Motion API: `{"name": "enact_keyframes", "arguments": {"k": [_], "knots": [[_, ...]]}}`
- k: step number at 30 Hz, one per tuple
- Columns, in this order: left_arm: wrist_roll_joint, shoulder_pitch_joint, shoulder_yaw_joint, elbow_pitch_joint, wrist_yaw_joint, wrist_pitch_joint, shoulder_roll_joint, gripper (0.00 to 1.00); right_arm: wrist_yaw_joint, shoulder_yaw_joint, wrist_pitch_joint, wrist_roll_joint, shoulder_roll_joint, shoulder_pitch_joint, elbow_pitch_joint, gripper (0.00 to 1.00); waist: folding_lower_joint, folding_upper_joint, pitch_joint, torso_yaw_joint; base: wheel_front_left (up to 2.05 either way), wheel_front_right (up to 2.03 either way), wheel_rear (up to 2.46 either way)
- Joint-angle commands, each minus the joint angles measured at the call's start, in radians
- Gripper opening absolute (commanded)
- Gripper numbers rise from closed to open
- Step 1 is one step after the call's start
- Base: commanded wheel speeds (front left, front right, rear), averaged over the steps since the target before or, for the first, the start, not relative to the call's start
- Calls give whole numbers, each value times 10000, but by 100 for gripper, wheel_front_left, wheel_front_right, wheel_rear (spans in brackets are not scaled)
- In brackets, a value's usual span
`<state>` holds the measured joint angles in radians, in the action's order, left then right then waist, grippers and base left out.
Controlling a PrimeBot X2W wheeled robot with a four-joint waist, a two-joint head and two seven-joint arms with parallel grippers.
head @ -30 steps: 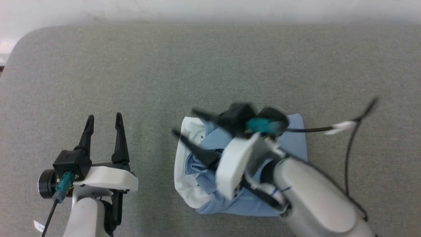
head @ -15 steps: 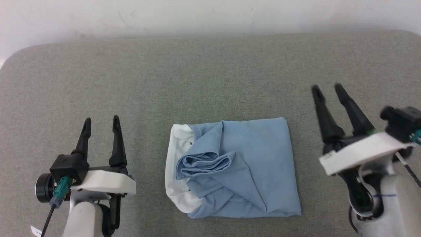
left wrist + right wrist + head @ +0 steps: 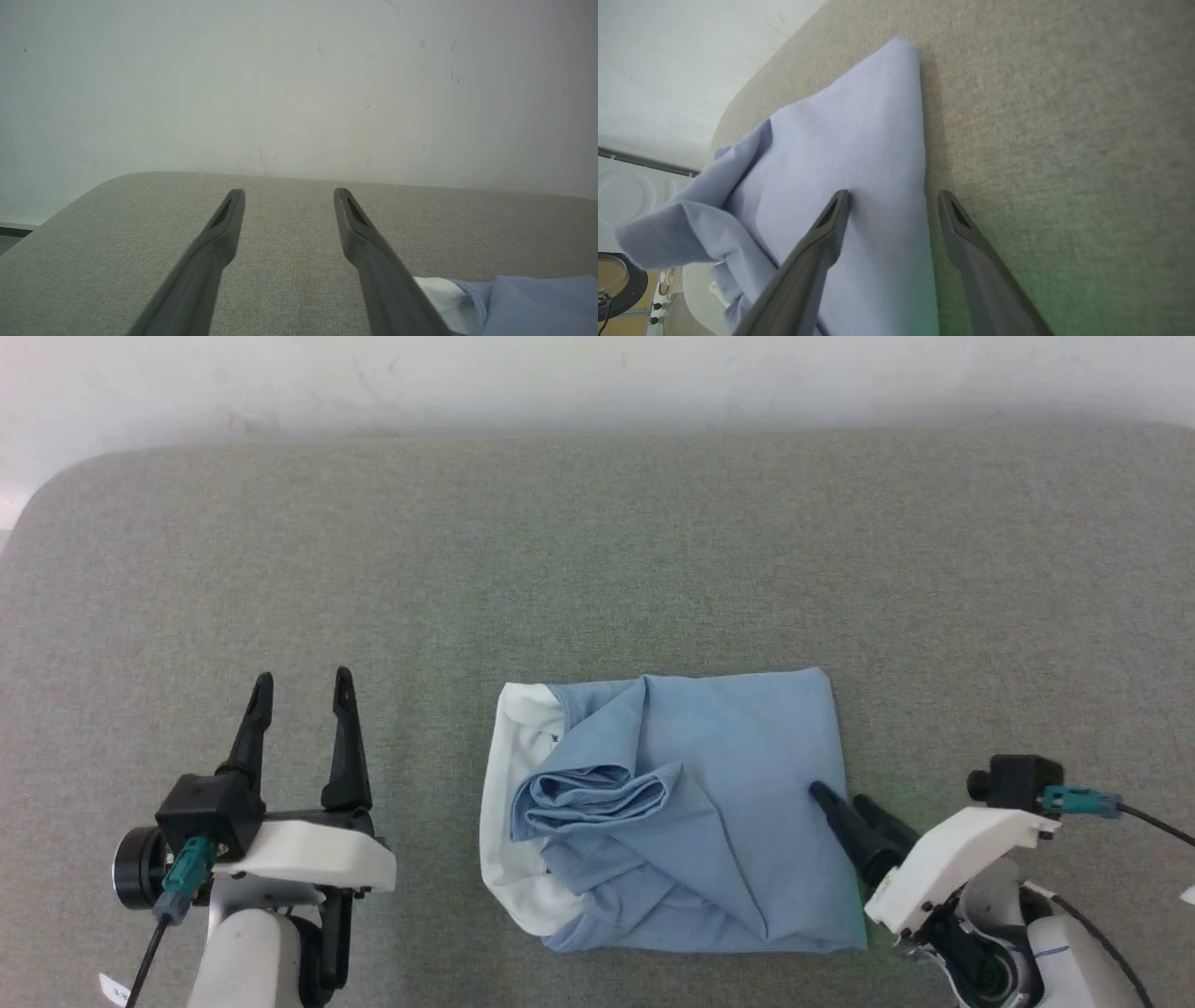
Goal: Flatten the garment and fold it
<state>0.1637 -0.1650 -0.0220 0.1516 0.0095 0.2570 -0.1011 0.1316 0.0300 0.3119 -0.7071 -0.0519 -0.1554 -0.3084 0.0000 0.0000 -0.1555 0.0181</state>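
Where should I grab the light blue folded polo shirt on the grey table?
Take the light blue polo shirt by its straight right edge, coming low from the right; the left side is bunched, and the open right gripper straddles that edge.

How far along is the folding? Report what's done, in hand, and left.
Done: the garment lies folded into a rough square on the table. In hand: the right gripper, open, straddles its right edge, one finger over cloth; the left gripper hangs open, apart. Left: the bunched folds near the white collar probably want smoothing.
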Motion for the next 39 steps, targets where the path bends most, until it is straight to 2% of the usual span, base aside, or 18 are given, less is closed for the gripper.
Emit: {"name": "enact_keyframes", "arguments": {"k": [1, 8, 9, 10, 11, 12, 13, 16, 19, 23, 27, 33, 39], "knots": [[-116, 21, 39, 38, -55, 47, 22, 100, -9, 88, 101, -121, 16, -191, -251, 100, 0, 0, -1, 42, 0, 0, 0], [-124, 36, 87, 111, -90, 47, 32, 100, -9, 613, 557, -523, 16, -845, -1773, 100, 0, 0, -7, 181, 0, 0, 0], [-125, 39, 84, 116, -89, 47, 29, 100, -9, 690, 610, -546, 16, -944, -1928, 94, 0, 0, -10, 188, 0, 0, 0], [-126, 44, 79, 120, -87, 47, 25, 100, -9, 754, 642, -545, 16, -1042, -2065, 62, 0, 0, -9, 190, 0, 0, 0], [-127, 48, 72, 124, -82, 47, 21, 100, -9, 816, 636, -526, 16, -1146, -2165, 37, 0, 0, -9, 188, 0, 0, 0], [-126, 50, 64, 125, -74, 47, 19, 100, -9, 884, 620, -464, 16, -1253, -2233, 21, 0, 0, -9, 182, 0, 0, 0], [-124, 52, 53, 125, -65, 47, 19, 100, -9, 955, 600, -398, 16, -1363, -2264, 0, 0, 0, -5, 171, 0, 0, 0], [-102, 80, -16, 76, -22, 47, 7, 100, -9, 1217, 566, 349, 16, -1753, -2135, 0, 0, 0, -7, 58, 0, 0, 0], [-69, 145, -132, -25, 47, 47, -16, 100, -9, 1464, 853, 2280, 16, -2254, -1642, 0, 0, 0, -31, -200, 0, 0, 0], [-41, 213, -236, -144, 87, 47, -61, 100, -9, 2010, 1813, 5235, -25, -2894, -472, 0, 0, 0, -113, -641, 0, 0, 0], [-34, 200, -339, -273, 114, 47, -147, 100, -9, 3028, 2506, 6975, -579, -3537, 540, 0, 0, 0, -322, -1229, 0, 0, 0], [-113, 17, -381, -609, 168, 20, -349, 100, -9, 3889, 2774, 7534, -1708, -4682, 808, 0, 0, 0, -844, -2318, 0, 0, 0], [-220, -481, -413, -1082, 189, -208, -703, 100, -9, 3650, 2717, 7618, -2446, -5537, 161, 0, 0, 0, -1623, -3428, 0, 0, 0]]}}
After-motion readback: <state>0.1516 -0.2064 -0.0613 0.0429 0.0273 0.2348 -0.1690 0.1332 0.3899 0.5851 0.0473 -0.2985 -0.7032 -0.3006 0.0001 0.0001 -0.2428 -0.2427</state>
